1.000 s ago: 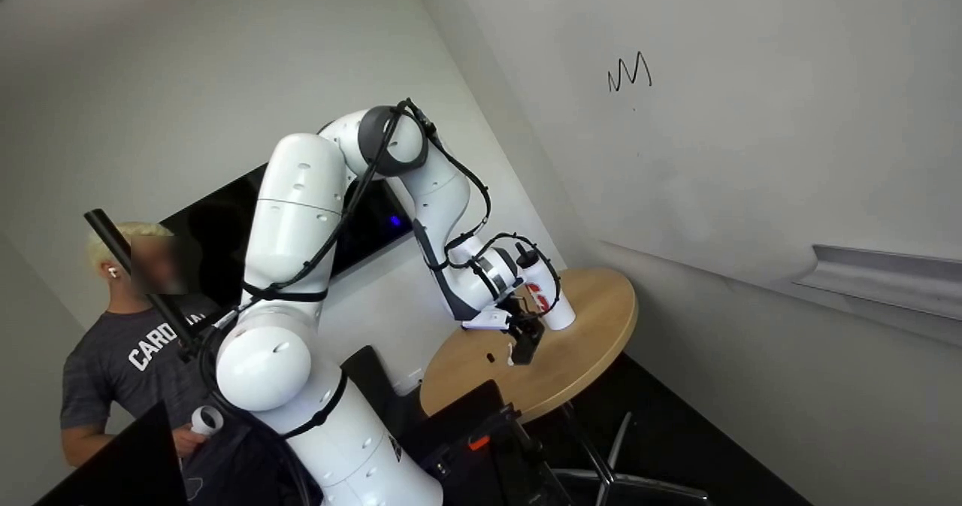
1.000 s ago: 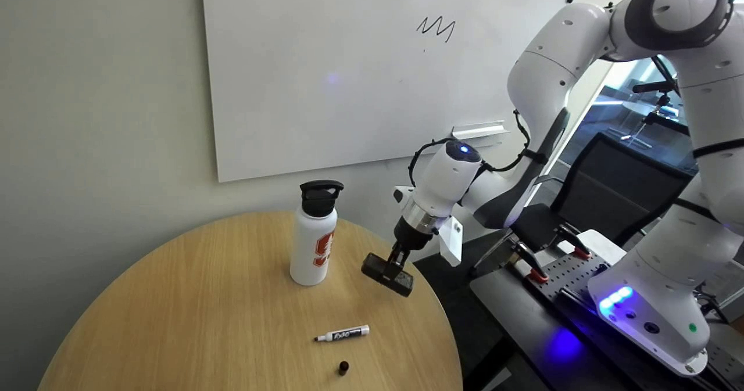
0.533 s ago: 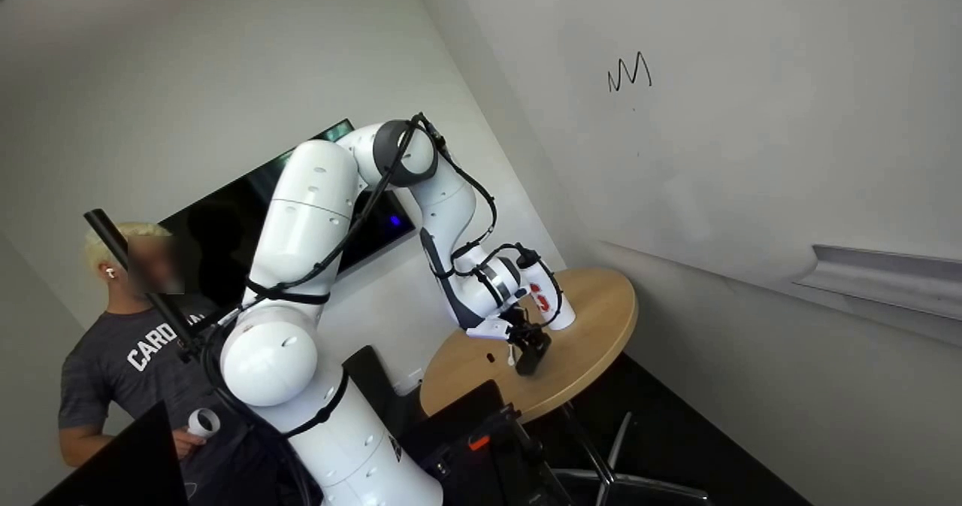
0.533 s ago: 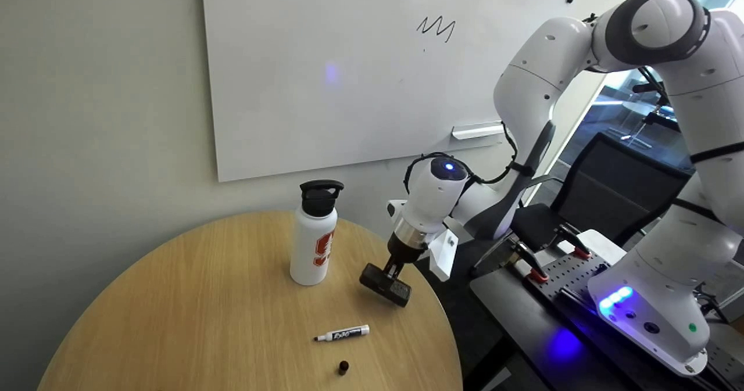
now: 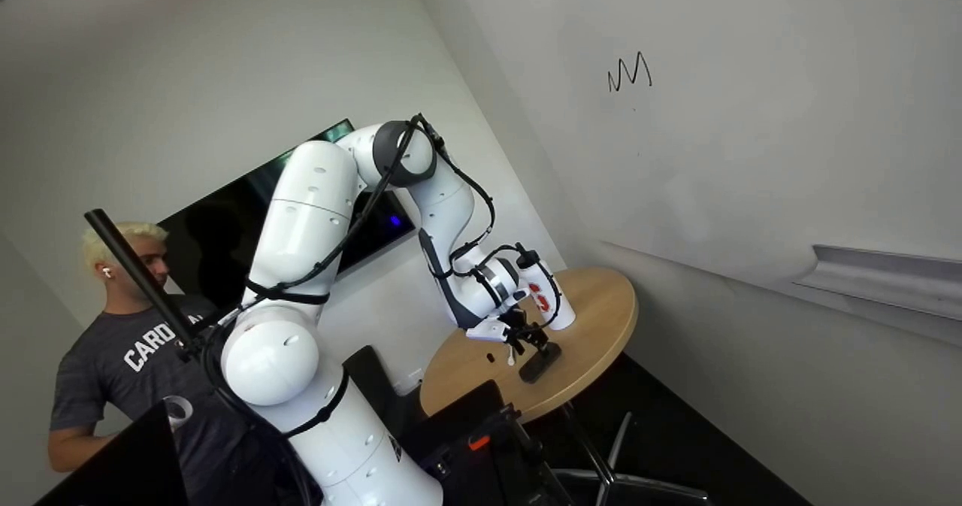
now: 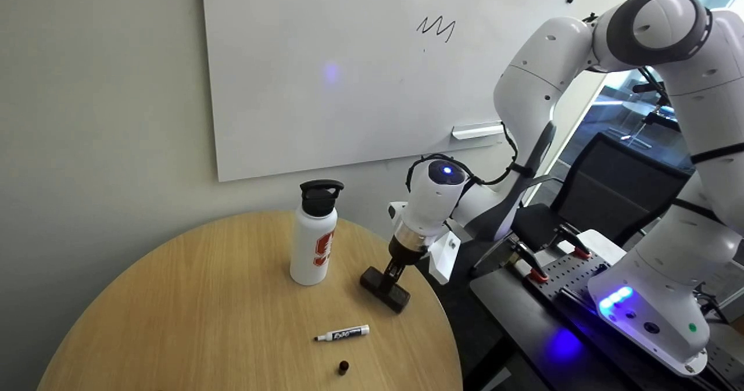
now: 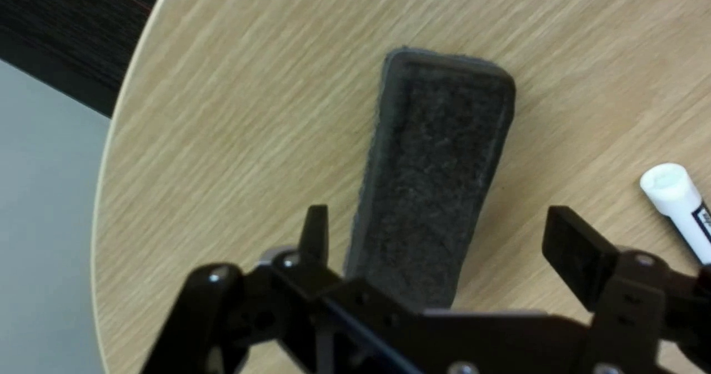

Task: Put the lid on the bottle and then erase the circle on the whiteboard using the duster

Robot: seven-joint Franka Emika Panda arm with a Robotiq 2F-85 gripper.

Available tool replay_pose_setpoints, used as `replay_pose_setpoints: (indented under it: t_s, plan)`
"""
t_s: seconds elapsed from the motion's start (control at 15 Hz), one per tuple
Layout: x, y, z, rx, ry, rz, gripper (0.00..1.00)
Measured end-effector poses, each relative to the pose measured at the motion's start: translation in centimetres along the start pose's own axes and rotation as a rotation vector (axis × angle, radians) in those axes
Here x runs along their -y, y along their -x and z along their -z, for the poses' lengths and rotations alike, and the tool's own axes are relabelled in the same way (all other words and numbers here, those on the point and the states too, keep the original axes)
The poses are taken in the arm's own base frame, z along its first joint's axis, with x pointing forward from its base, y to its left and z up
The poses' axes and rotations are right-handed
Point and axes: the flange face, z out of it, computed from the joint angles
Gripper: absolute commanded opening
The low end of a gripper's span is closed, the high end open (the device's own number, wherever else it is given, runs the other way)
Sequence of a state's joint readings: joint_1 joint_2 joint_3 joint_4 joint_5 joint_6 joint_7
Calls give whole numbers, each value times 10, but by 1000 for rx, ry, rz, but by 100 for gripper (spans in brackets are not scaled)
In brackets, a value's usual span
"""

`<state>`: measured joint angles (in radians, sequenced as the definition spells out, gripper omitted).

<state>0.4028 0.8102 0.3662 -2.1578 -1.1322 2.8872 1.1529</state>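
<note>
On the round wooden table (image 6: 192, 298) lies the oblong, fuzzy-edged duster (image 7: 433, 174).

In an exterior view, on the worktop (image 6: 192, 298), the duster (image 6: 381, 291) lies right of the bottle (image 6: 313, 246), behind the marker (image 6: 343, 333) and the cap (image 6: 343, 368).

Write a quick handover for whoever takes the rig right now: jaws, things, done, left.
Gripper: jaws open astride the duster, a gap on each side, nothing held.
Things: duster lies on the table; bottle stands upright there; marker and a loose dark cap are on it too.
Done: black lid is on the bottle. Both exterior views show no circle on the whiteboard, just the zigzag and tiny specks; part of the whiteboard is out of frame.
Left: erasing looks finished, so probably only raise the gripper clear; leave the zigzag alone.
</note>
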Motion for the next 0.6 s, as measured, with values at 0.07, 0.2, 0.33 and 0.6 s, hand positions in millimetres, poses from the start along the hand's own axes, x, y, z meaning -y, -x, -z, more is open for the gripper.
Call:
replay_pose_setpoints:
  t_s: [0.07, 0.2, 0.33, 0.6]
  plan:
    - [-1, 0, 4, -6, 4, -10, 100]
    - [-4, -1, 19, -43, -7, -22, 100]
    - [-10, 3, 43, -91, -22, -33, 100]
    - [-30, 18, 99, -185, -3, -41, 100]
